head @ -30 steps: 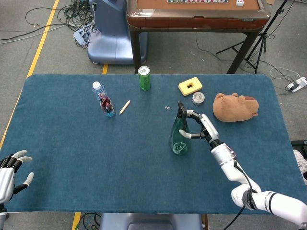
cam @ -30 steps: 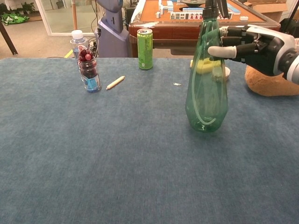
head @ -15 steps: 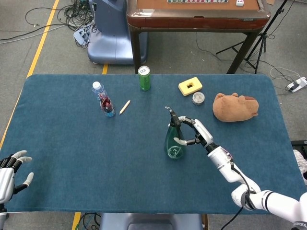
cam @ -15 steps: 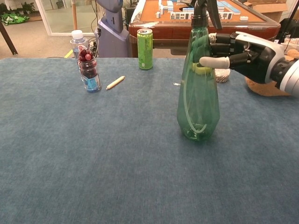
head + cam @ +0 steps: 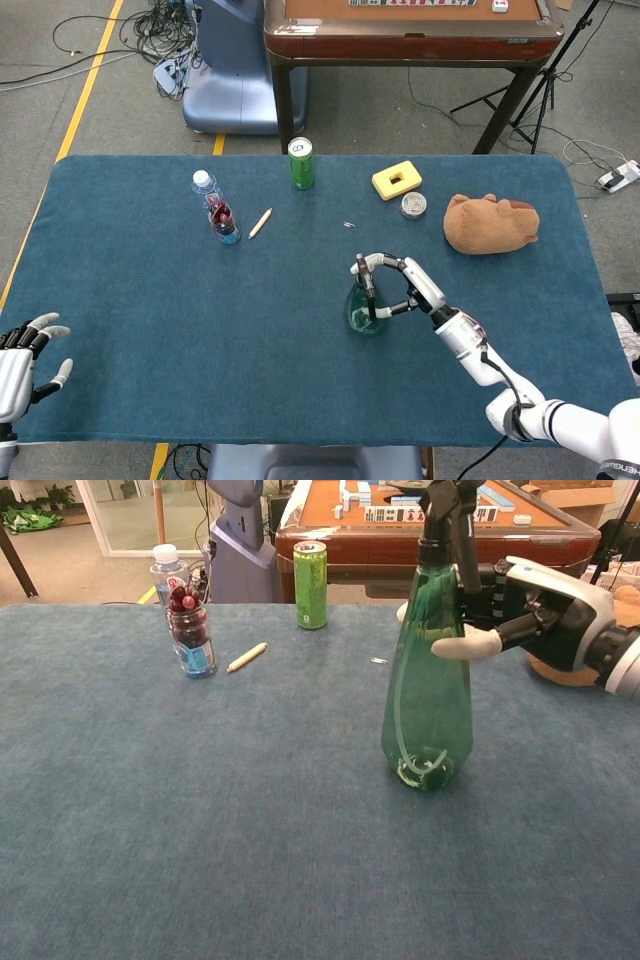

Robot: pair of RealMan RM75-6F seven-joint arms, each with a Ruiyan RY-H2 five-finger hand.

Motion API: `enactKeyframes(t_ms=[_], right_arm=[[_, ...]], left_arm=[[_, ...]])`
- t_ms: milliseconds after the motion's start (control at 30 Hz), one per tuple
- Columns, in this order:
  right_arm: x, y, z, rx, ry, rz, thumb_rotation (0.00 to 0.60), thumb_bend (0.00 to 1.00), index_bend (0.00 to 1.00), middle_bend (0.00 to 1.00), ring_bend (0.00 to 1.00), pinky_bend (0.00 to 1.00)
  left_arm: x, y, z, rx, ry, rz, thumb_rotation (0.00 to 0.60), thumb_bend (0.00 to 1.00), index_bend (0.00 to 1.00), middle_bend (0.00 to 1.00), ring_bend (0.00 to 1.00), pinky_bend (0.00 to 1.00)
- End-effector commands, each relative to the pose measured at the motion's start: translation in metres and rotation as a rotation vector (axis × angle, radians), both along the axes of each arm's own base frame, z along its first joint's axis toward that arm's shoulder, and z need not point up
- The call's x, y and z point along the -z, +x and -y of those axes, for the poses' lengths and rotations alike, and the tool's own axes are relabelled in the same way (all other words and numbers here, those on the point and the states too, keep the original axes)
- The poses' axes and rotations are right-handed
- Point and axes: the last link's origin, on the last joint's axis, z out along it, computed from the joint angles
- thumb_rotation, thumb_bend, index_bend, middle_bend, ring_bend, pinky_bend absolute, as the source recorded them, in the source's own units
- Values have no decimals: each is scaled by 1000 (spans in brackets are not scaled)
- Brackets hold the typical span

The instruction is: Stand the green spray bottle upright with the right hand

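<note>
The green spray bottle stands upright on the blue table, its base on the cloth and its black trigger head at the top. From above the green spray bottle shows near the table's middle. My right hand grips its upper neck from the right, thumb across the front; the right hand wraps the bottle's top in the head view. My left hand hovers with fingers spread at the table's near left corner, holding nothing.
A green can, a small bottle with red contents and a wooden stick lie at the back left. A yellow block, a small round tin and a brown plush toy sit at the back right.
The right hand has drawn the bottle nearer and a little left, and it now stands straighter. The left hand has stayed put.
</note>
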Motion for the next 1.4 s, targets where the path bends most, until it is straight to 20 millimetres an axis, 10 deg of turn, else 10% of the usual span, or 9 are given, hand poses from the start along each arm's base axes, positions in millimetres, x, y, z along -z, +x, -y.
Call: enactKeyframes(t_ms=[33,667,833,1000,1400], right_arm=[[-2,-2,-1,-6,-5,-9,600,0,494,300,170,140],[-48,-22,-13,-31,-48,-194,600,6,332,211,96,83],[-77,-36,-21,3,-129,-350,600,138,332,218,98,83],[-99,-54,-42,89,-235,-561,600,318,332,247,152,87],[-128,-96,-117,242,-393,-871,600,325,332,274,173,115]], left_arm=[[1,1,0,0,-4,0,600,333,362,230,212,238],[3,3,-3,3,-12,-1,600,333,362,230,212,238],[2,2,-5,5,-10,-2,600,333,362,230,212,237],[3,4,-8,18,-17,1,600,333,362,231,212,238],[9,12,-18,59,-45,-6,600,333,362,230,212,237]])
